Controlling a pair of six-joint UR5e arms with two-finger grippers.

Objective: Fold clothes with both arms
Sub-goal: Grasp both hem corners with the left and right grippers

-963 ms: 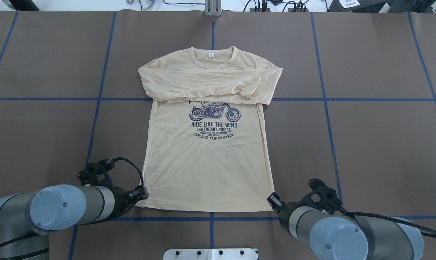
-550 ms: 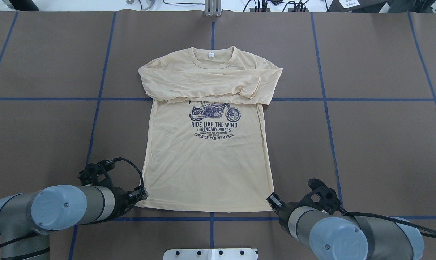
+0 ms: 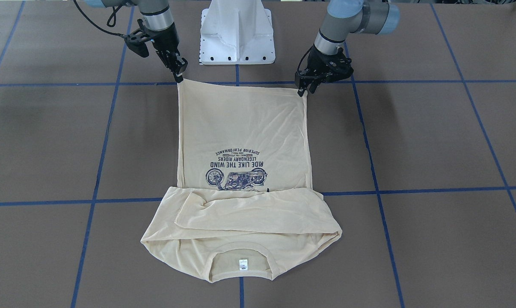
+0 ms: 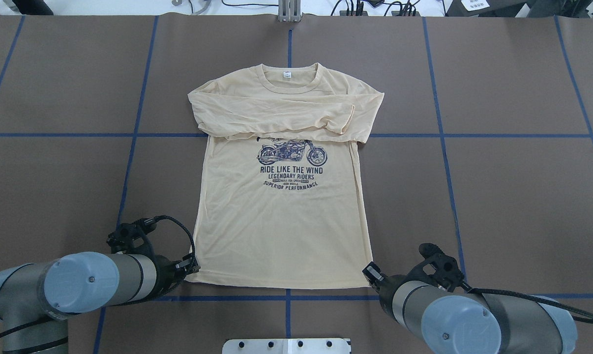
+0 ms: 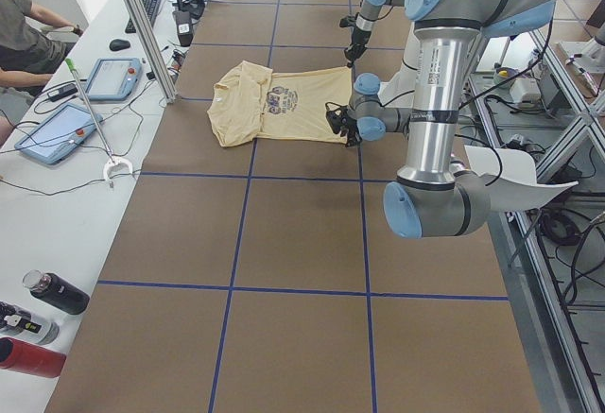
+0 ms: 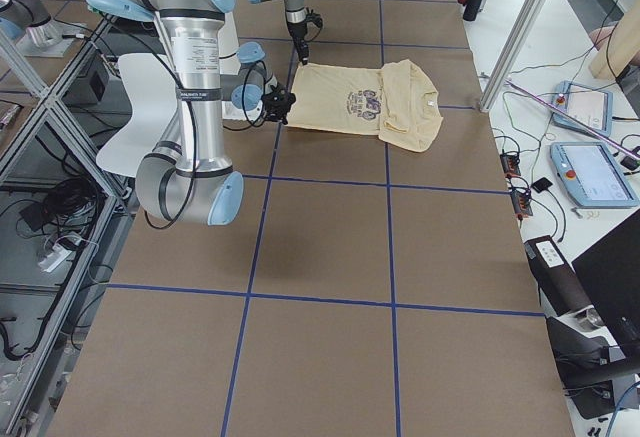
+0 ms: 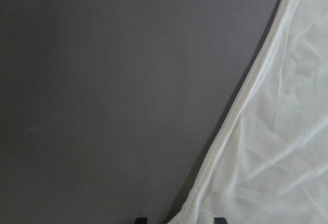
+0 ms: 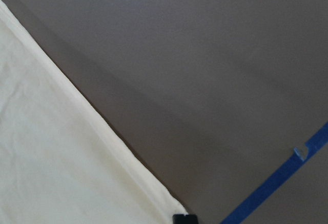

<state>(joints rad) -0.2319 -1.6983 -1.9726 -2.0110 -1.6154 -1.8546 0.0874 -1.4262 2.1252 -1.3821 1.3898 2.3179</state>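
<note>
The clothes are one cream long-sleeved T-shirt lying flat, print up, with both sleeves folded across the chest and the neck away from the robot. My left gripper stands open at the near hem corner. In the left wrist view that corner reaches in between its two spread fingertips. My right gripper is at the other hem corner, fingers together and shut on the fabric. Seen from overhead, the left gripper and the right gripper flank the hem.
Blue tape lines divide the brown table; one runs just behind the hem. The white pedestal base stands between the arms. A side bench holds tablets and bottles, with a seated person beside it.
My left gripper has crept slightly down at the hem corner. The right arm and the shirt have not visibly moved.
</note>
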